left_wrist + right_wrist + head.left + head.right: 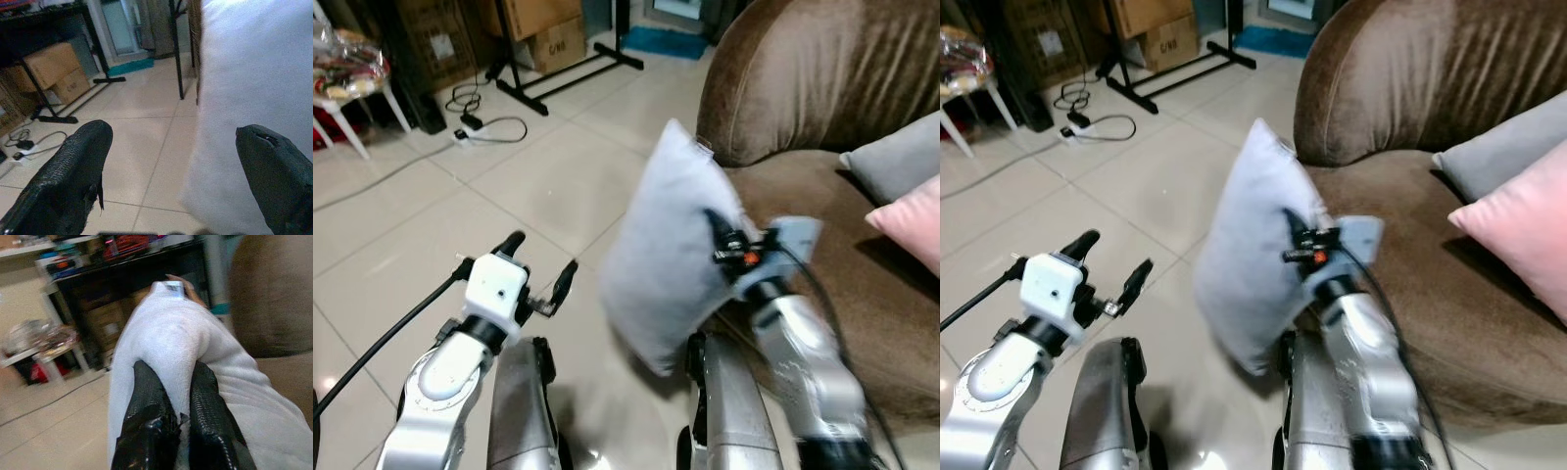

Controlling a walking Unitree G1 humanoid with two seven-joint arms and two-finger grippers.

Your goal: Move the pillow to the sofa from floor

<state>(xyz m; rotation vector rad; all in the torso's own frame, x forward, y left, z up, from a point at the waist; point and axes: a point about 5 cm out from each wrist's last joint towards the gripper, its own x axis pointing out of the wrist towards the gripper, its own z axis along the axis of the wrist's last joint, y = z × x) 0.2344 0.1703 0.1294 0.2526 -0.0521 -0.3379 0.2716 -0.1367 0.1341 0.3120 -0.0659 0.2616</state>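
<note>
The robot is standing just beside the brown sofa [822, 88], and everything here is arranged around that sofa. One pale grey pillow [671, 245] is hanging in the air off the sofa's front edge, clear of the tiled floor [460, 215], tilted with one corner up toward the sofa's rounded arm. The right pincer [178, 396] is clamping a fold of that pillow between its two black fingers [146, 401], which are pressing the fabric nearly flat between them. A small white tag [173, 286] is showing at the pillow's upper corner.

Two more cushions are lying on the sofa seat, well back from the held pillow: one grey cushion [1508, 147] and one pink cushion [1528, 225], the pink one overlapping the grey.

The left pincer [540, 274] is hovering over the floor on the side of the pillow away from the sofa, its two fingers spread wide apart and gripping nothing; the pillow's face is sitting just beside one fingertip [274, 166] in the wrist view.

Farther from the sofa, across the floor, one black stand [558, 69] is standing, with two cardboard boxes [548, 34] behind it and one white power strip [465, 132] with its cable.
</note>
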